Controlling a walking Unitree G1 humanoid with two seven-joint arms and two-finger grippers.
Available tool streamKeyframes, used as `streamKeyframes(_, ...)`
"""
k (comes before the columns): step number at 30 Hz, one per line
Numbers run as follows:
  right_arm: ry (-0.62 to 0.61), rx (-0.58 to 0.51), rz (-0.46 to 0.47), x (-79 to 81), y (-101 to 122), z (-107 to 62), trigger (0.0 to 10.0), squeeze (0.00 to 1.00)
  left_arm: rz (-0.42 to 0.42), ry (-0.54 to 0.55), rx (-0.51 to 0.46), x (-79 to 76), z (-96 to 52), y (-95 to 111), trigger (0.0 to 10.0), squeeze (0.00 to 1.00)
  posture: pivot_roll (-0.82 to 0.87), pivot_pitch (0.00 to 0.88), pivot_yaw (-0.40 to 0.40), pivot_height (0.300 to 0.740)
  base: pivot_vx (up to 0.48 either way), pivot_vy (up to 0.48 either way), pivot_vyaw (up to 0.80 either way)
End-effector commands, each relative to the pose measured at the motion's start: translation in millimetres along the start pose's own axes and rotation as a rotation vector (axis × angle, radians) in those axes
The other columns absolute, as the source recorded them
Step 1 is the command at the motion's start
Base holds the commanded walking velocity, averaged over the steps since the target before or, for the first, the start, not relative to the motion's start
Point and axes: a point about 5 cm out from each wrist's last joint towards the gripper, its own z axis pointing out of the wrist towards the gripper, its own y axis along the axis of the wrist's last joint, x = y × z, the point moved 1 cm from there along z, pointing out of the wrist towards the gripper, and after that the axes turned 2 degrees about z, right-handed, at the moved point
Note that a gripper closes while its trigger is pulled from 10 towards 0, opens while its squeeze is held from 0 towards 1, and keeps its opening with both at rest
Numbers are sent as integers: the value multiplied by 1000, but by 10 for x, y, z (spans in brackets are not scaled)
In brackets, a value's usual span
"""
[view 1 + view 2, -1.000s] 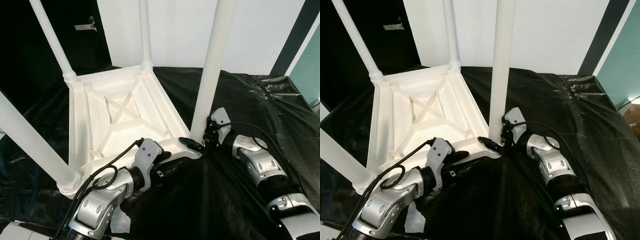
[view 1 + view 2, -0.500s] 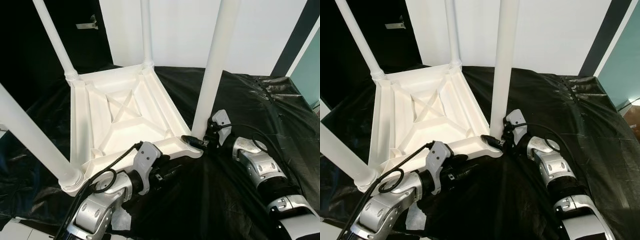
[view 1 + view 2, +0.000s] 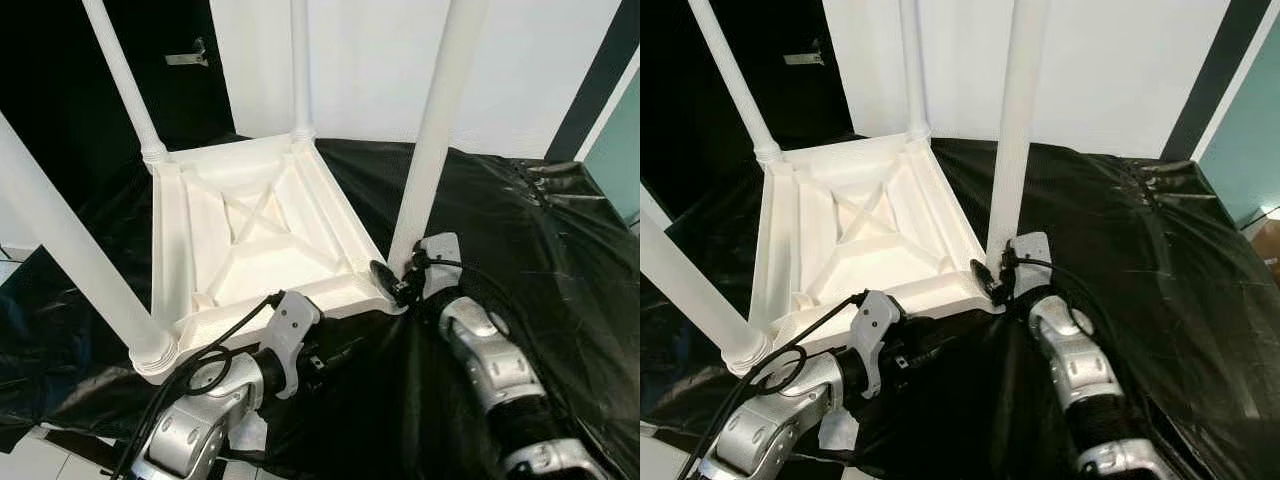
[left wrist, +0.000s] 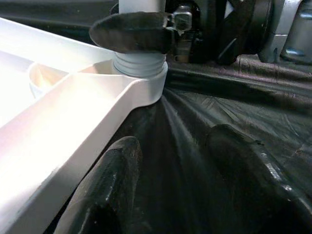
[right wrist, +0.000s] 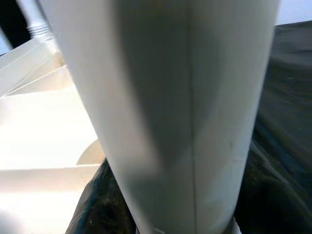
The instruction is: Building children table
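1. White plastic table top [image 3: 255, 235] lies upside down on a black sheet [image 3: 520, 230], its ribbed underside facing up, with four white legs standing upright from its corners.
2. The near right leg [image 3: 437, 130] rises from the corner socket nearest the right arm; the other legs stand at the near left [image 3: 70, 250], far left [image 3: 125, 85] and far right [image 3: 300, 65] corners.
3. The right gripper [image 3: 392, 283] sits at the base of the near right leg, its black fingers closed around the leg just above the threaded collar; the left wrist view shows one finger [image 4: 131, 31] wrapped across the leg.
4. The left gripper [image 4: 180, 190] hovers low over the black sheet beside the table top's near edge, its two fingers spread apart with nothing between them, pointing toward that same corner.
5. A white wall [image 3: 380, 60] stands behind the table, with dark panels on either side.
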Motion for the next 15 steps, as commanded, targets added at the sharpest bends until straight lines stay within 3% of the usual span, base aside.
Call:
streamKeyframes(1,-71,109,-19,-53,-227,-57,10000,0,7,-16,2,-17,-10,12,10000,0,-21,0,-22,740,0,0,0)
streamKeyframes(2,-172,108,-9,-36,-232,-69,10000,0,12,-21,1,-13,-7,17,10000,0,-23,0,-21,740,0,0,0)
streamKeyframes(5,-279,123,68,31,-264,-92,10000,0,17,-24,-1,-9,13,29,10000,0,-24,0,-21,740,0,0,0)
streamKeyframes(9,-222,96,82,180,-203,-63,10000,0,20,-34,-7,-30,42,42,10000,0,-25,0,-24,740,0,0,0)
streamKeyframes(15,-221,63,81,205,-119,-66,10000,0,29,-38,-8,-21,52,58,10000,0,-20,0,-28,740,0,0,0)
